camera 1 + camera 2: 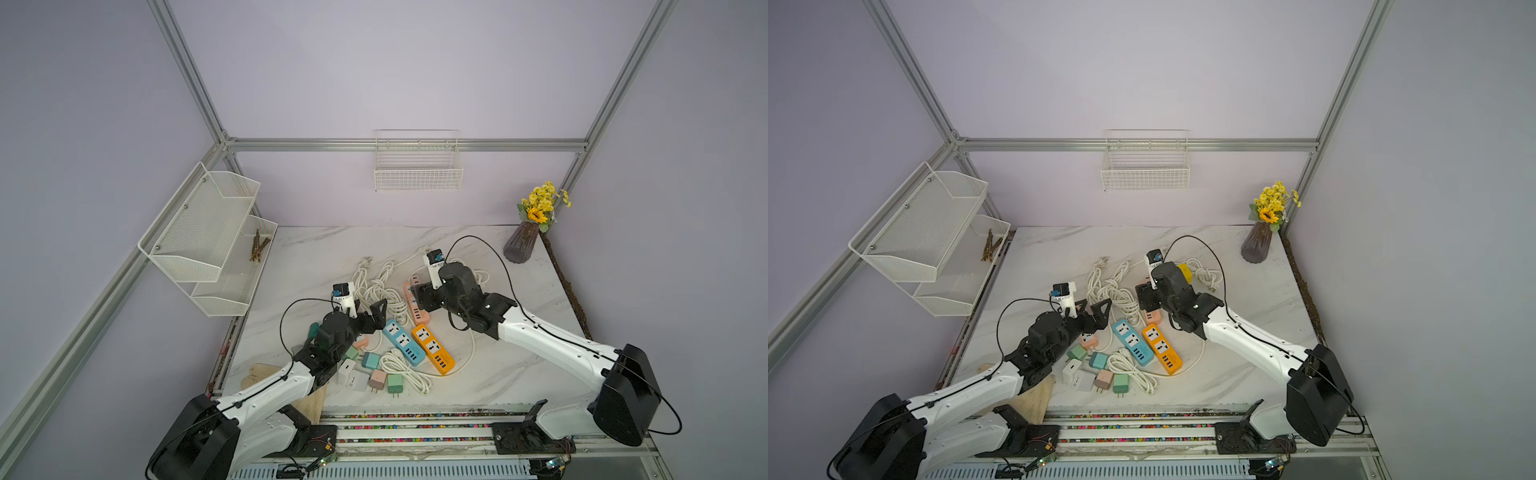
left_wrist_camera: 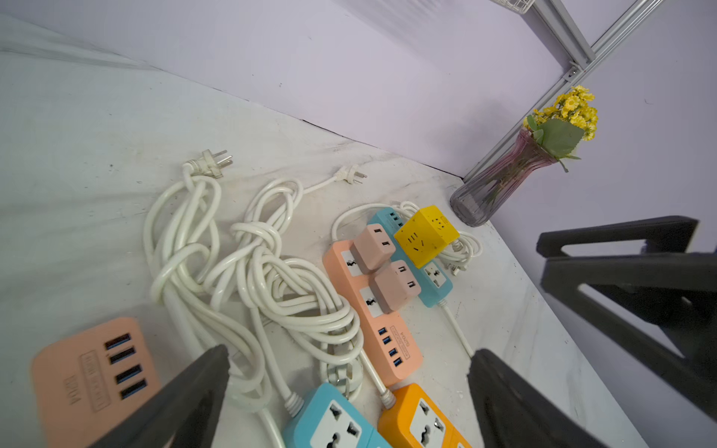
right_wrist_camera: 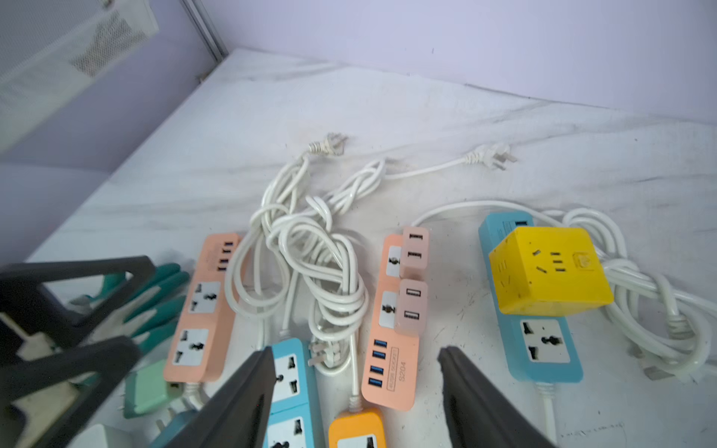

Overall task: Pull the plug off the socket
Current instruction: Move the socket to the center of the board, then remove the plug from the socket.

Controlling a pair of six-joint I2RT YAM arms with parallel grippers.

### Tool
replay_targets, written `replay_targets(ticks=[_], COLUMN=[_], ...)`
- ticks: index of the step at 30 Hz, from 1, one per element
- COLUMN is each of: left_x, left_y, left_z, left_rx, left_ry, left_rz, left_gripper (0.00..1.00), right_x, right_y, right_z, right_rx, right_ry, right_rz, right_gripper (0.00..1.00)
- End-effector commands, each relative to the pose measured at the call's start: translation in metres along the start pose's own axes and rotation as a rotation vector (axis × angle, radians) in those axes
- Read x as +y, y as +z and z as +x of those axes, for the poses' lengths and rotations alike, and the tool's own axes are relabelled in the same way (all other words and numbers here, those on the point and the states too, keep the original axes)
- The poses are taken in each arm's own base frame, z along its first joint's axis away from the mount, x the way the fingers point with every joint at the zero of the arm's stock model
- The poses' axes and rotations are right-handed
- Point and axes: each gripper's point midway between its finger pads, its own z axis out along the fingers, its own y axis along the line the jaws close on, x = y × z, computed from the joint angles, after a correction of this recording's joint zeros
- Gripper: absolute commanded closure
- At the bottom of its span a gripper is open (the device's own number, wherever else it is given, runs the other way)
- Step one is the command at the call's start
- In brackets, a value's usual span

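Observation:
Two pink plugs sit side by side in a salmon socket strip, also seen in the left wrist view as plugs on the strip. A yellow cube plug sits on a blue strip behind it. My right gripper is open above the salmon strip's USB end, short of the pink plugs, holding nothing. In a top view the right gripper covers most of that strip. My left gripper is open and empty over the cords.
A blue strip and an orange strip lie at the centre front, with coiled white cords behind. Several loose adapters lie near the front edge. A vase of flowers stands back right; a wire rack hangs left.

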Motion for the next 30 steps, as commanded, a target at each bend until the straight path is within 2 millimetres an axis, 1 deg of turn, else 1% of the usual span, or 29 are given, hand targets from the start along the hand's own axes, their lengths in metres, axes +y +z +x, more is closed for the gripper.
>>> replay_targets(ticks=[1,2,3,6,7,8,9,11,12,13,15,21,25,26,30], left_x=[-0.046,-0.054,-0.056,-0.045,-0.041,-0.031,-0.026,-0.023,-0.025,-0.026,-0.025,-0.022,-0.019,-0.017,-0.008], left_y=[0.018,0.026,0.034,0.053,0.056,0.064,0.07,0.079,0.084,0.088,0.095,0.117,0.131,0.134,0.145], left_z=[-0.022,-0.019,-0.014,0.007,0.009,0.023,0.027,0.036,0.039,0.042,0.045,0.055,0.058,0.06,0.073], left_rx=[0.027,0.055,0.09,0.19,0.195,0.228,0.248,0.312,0.345,0.379,0.418,0.511,0.55,0.557,0.613], left_ry=[-0.106,-0.104,-0.113,-0.119,-0.117,-0.116,-0.118,-0.127,-0.13,-0.134,-0.155,-0.271,-0.306,-0.311,-0.335], left_rz=[0.166,0.196,0.198,0.126,0.107,0.066,0.041,0.014,0.01,0.001,-0.02,0.027,0.023,0.015,-0.013], left_gripper=[0.05,0.13,0.22,0.34,0.4,0.43,0.45,0.49,0.52,0.54,0.56,0.58,0.58,0.58,0.59], right_x=[-0.002,-0.005,-0.01,-0.027,-0.032,-0.035,-0.038,-0.039,-0.038,-0.035,-0.033,-0.051,-0.064,-0.065,-0.062], right_y=[0.014,0.019,0.025,0.035,0.036,0.037,0.038,0.043,0.046,0.053,0.062,0.088,0.1,0.102,0.109], right_z=[-0.012,-0.009,-0.002,0.022,0.027,0.03,0.033,0.038,0.04,0.048,0.053,0.071,0.069,0.069,0.076], right_rx=[-0.027,-0.002,0.024,0.084,0.091,0.087,0.081,0.08,0.093,0.131,0.177,0.263,0.269,0.274,0.3], right_ry=[0.114,0.131,0.131,0.117,0.124,0.124,0.119,0.113,0.109,0.101,0.092,0.114,0.147,0.151,0.151], right_rz=[-0.141,-0.156,-0.145,-0.07,-0.049,-0.04,-0.028,-0.03,-0.036,-0.052,-0.061,0.012,0.054,0.055,0.032], right_gripper=[0.31,0.32,0.32,0.32,0.32,0.32,0.32,0.32,0.32,0.32,0.32,0.32,0.32,0.38,0.42])
